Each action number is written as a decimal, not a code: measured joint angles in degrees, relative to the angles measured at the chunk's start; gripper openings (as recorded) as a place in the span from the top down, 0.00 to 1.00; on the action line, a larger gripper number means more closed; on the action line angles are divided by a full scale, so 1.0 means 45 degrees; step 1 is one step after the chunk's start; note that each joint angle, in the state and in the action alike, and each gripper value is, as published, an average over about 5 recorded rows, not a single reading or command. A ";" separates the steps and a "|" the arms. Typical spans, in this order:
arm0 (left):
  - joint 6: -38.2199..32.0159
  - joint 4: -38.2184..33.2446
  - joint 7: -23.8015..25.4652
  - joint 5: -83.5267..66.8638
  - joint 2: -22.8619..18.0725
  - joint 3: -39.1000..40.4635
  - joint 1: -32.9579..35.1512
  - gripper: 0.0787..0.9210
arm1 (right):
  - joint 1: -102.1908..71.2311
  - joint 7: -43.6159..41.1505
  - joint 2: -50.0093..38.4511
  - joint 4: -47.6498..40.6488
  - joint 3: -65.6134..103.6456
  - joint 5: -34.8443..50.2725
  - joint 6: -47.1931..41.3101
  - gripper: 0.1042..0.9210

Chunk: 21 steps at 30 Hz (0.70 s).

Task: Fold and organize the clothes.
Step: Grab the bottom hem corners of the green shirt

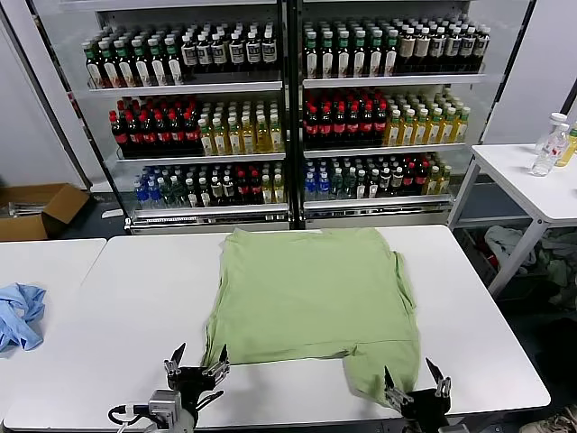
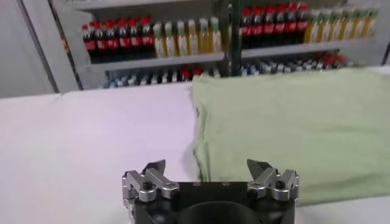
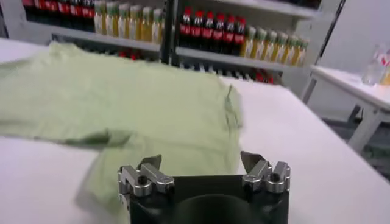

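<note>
The light green shirt [image 1: 311, 298] lies spread flat on the white table [image 1: 126, 307], partly folded, with a flap hanging down toward the front right corner. No collar, buttons or patch show. My left gripper [image 1: 196, 366] is open and empty at the table's front edge, just left of the shirt's front left corner [image 2: 204, 164]. My right gripper [image 1: 416, 382] is open and empty at the front edge, over the shirt's front right flap [image 3: 183, 146]. In the wrist views each gripper, left [image 2: 207, 167] and right [image 3: 201, 161], faces the shirt with its jaws wide apart.
A light blue garment [image 1: 20, 314] lies on the table at the far left. A drinks cooler full of bottles [image 1: 288, 108] stands behind the table. A second white table [image 1: 532, 180] with bottles stands at the right. A cardboard box [image 1: 36, 209] sits on the floor at the left.
</note>
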 measured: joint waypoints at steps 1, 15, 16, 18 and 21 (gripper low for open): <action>0.0033 0.0045 -0.0001 -0.0019 0.0011 0.0007 -0.0023 0.12 | -0.0013 -0.0002 0.0005 -0.0018 -0.0013 0.0042 -0.0004 0.22; 0.0480 0.0499 0.0240 -0.0815 0.0211 0.0161 -0.0329 0.49 | -0.0090 -0.0225 -0.0030 -0.0140 -0.0013 0.1271 -0.0339 0.69; 0.0486 0.0526 0.0265 -0.0844 0.0232 0.0164 -0.0341 0.52 | -0.0087 -0.0235 -0.0030 -0.0139 -0.0008 0.1365 -0.0363 0.74; 0.0490 0.0584 0.0305 -0.0867 0.0267 0.0161 -0.0369 0.59 | -0.0080 -0.0260 -0.0041 -0.0128 0.0006 0.1517 -0.0385 0.80; 0.0487 0.0663 0.0379 -0.0875 0.0312 0.0145 -0.0409 0.70 | -0.0067 -0.0329 -0.0090 -0.0065 0.0052 0.1682 -0.0390 0.90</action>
